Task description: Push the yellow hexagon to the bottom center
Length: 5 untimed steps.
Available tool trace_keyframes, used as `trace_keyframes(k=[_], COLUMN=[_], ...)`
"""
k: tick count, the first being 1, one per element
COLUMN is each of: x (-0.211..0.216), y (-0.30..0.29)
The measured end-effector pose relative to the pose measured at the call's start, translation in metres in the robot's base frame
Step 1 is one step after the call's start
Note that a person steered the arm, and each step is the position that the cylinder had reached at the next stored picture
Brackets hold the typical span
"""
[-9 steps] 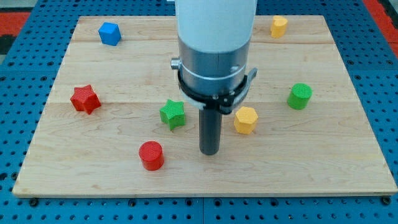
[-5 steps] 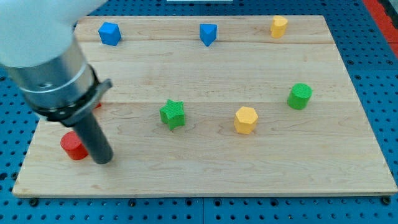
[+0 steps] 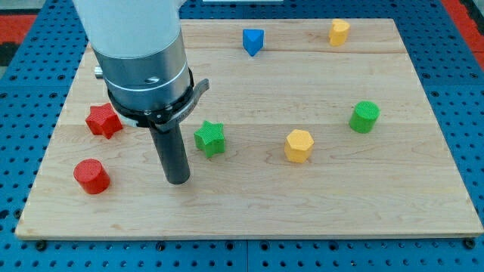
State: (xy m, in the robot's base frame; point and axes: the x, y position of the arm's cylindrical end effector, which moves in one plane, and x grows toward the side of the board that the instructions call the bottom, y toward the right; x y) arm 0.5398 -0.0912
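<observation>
The yellow hexagon (image 3: pixel 299 145) lies on the wooden board (image 3: pixel 363 196), right of centre. My tip (image 3: pixel 178 180) rests on the board well to the hexagon's left, just below and left of the green star (image 3: pixel 209 139) and to the right of the red cylinder (image 3: pixel 92 176). The tip touches no block.
A red star (image 3: pixel 103 120) lies at the view's left, just left of the arm. A blue triangular block (image 3: pixel 253 41) and a second yellow block (image 3: pixel 339 32) sit near the top edge. A green cylinder (image 3: pixel 364 116) is at the right. The arm's body hides the top left.
The tip swung far left, pushing the red cylinder toward the left, then came back right to a spot near the green star. The yellow hexagon has not moved.
</observation>
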Motion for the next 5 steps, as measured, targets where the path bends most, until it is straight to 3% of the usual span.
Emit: trace_keyframes(k=[5], x=[-0.0086], y=[-0.0006])
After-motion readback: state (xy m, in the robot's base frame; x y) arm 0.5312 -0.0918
